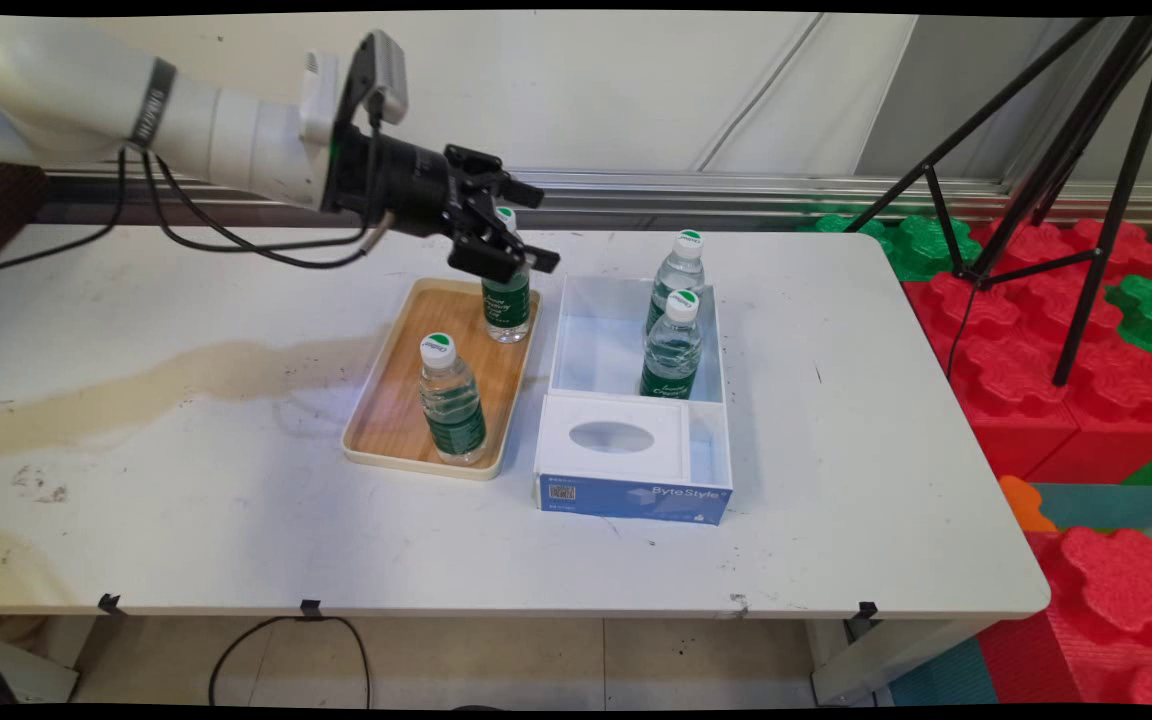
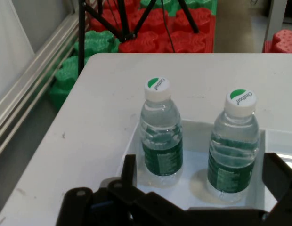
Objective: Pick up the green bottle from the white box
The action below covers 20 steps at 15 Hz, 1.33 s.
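My gripper (image 1: 533, 228) is open and holds nothing. It hangs above the far end of a wooden tray (image 1: 388, 400), right by the cap of the far water bottle (image 1: 507, 300), whose neck it partly hides. A second bottle (image 1: 451, 400) stands at the tray's near end. To the right is a white open box (image 1: 576, 330) with two more bottles (image 1: 678, 268) (image 1: 671, 347). In the hand view those two bottles (image 2: 160, 134) (image 2: 232, 146) stand ahead of my gripper (image 2: 202, 186), between its spread fingers (image 2: 129, 170); the tray bottles do not show there.
A white lid with an oval hole (image 1: 614, 437) covers the box's near end, above a blue "ByteStyle" front. A brown stain (image 1: 136, 390) marks the table's left half. A black tripod (image 1: 1056, 170) and red and green foam blocks (image 1: 1056, 330) stand past the right edge.
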Each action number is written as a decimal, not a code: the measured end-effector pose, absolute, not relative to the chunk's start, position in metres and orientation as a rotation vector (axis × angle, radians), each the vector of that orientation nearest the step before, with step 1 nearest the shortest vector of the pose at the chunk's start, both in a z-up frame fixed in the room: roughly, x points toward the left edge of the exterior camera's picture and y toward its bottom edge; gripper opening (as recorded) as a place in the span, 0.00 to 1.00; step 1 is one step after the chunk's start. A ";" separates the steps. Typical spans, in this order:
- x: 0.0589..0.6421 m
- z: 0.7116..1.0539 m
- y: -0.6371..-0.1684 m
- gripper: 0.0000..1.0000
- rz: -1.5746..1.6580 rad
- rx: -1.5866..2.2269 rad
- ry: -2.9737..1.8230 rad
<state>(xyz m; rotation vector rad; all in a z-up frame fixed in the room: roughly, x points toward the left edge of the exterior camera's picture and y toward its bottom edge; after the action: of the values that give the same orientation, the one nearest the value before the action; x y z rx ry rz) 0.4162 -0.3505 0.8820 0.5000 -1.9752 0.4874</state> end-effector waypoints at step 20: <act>0.342 0.822 -0.369 1.00 0.420 0.564 -1.902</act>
<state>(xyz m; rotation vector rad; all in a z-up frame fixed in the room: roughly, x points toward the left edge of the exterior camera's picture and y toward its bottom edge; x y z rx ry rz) 0.3423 -0.3694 0.8224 0.5637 -1.9022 0.4198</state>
